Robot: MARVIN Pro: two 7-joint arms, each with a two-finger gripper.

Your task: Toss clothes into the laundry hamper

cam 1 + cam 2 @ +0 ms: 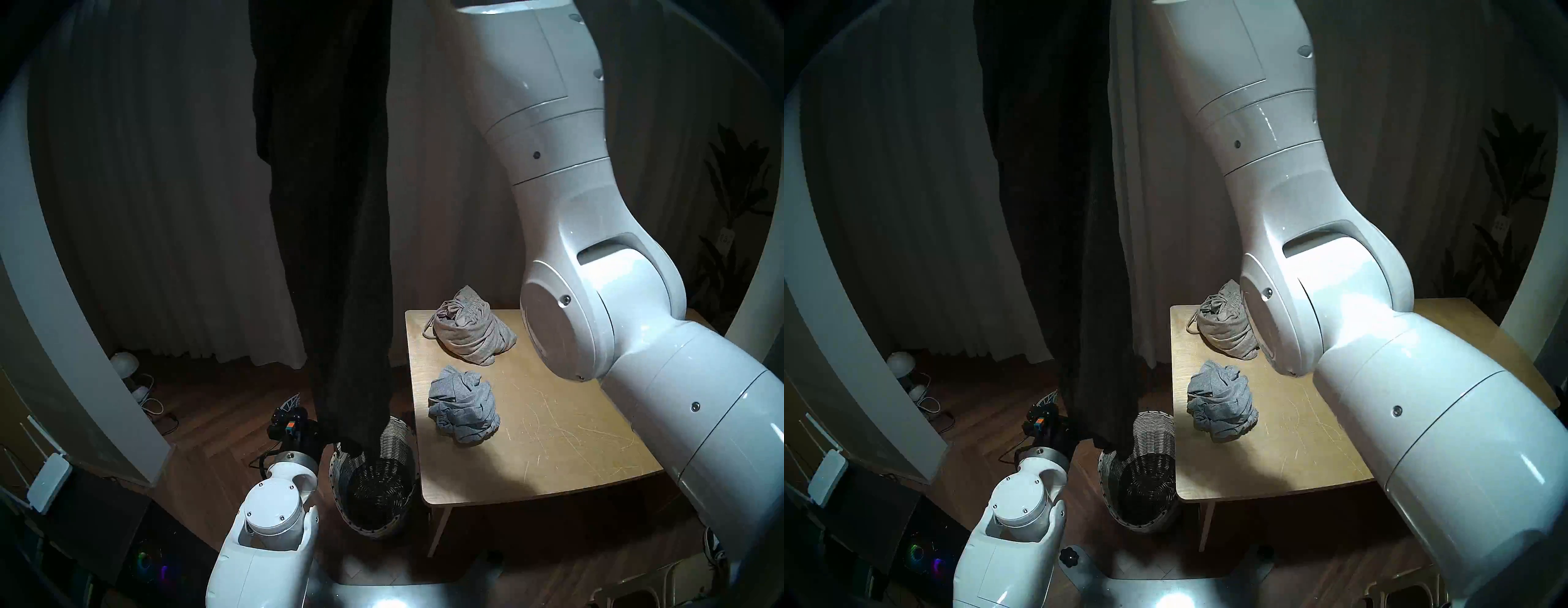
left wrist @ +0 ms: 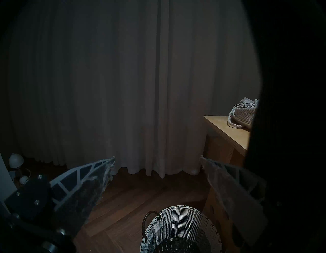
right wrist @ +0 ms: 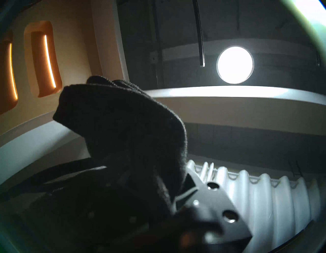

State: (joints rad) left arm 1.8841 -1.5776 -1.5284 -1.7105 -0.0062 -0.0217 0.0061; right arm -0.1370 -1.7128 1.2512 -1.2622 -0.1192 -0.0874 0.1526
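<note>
The black knit garment (image 1: 326, 212) hangs in a long dark column from above the head view's top edge, its lower end dangling well above the rim of the laundry hamper (image 1: 375, 488), only overlapping the far-left part of the opening in view. In the right wrist view a bunch of that black knit (image 3: 121, 127) sits clamped in the right gripper (image 3: 150, 180), which points up toward the ceiling lamp (image 3: 235, 64); its jaws are closed on the cloth.

The hamper, whitish weave with a dark inside, stands on the wooden floor (image 1: 220, 407) right against the left edge of the low wooden table (image 1: 551, 446). Its dark loop handle (image 2: 150, 219) shows at the rim in the left wrist view.

On the table lie the two other garments: the small heather-grey one (image 1: 462, 405) crumpled near the table's left edge, and the beige-grey ribbed one (image 1: 469, 325) with its drawstring further back, the two apart.

The left gripper (image 2: 157, 167) hovers level, just left of the hamper, jaws spread wide and empty, facing the pale curtain (image 2: 123, 88).
</note>
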